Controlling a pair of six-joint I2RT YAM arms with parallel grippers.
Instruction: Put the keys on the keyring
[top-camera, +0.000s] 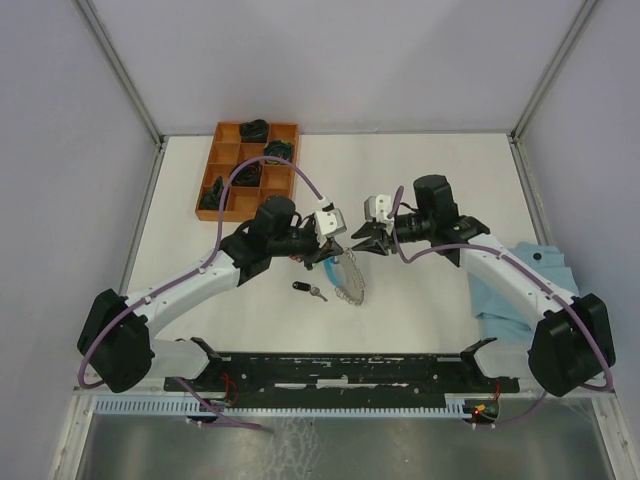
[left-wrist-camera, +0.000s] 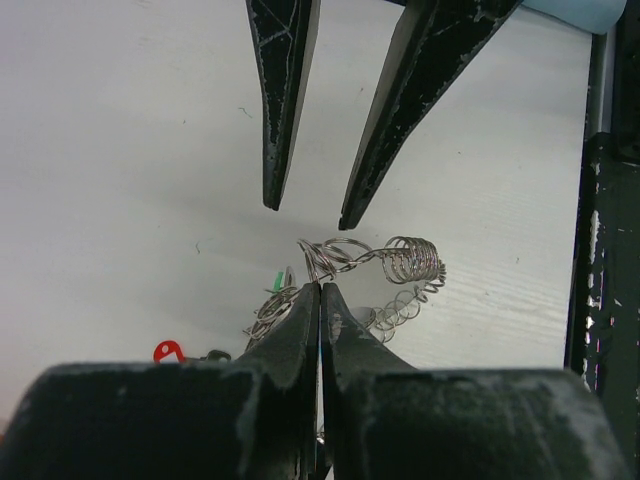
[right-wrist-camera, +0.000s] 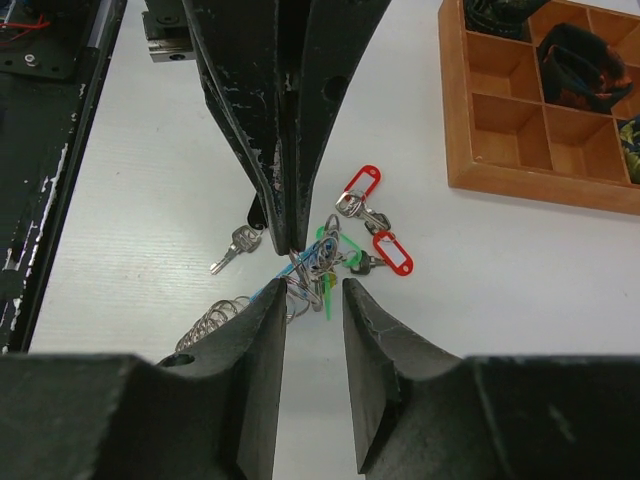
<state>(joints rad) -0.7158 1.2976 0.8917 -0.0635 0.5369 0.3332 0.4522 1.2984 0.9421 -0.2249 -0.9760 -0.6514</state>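
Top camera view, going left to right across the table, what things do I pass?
Wooden tray → loose key → keyring → blue cloth.

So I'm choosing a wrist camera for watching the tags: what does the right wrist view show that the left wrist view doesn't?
Only the right wrist view: two whole red tags (the left wrist view catches just a sliver of one), a loose key lying apart from the bunch, and the wooden tray. Only the left wrist view: a corner of blue cloth. Both: the keyring coil, the left claw shut on it, and the right claw open, facing it.
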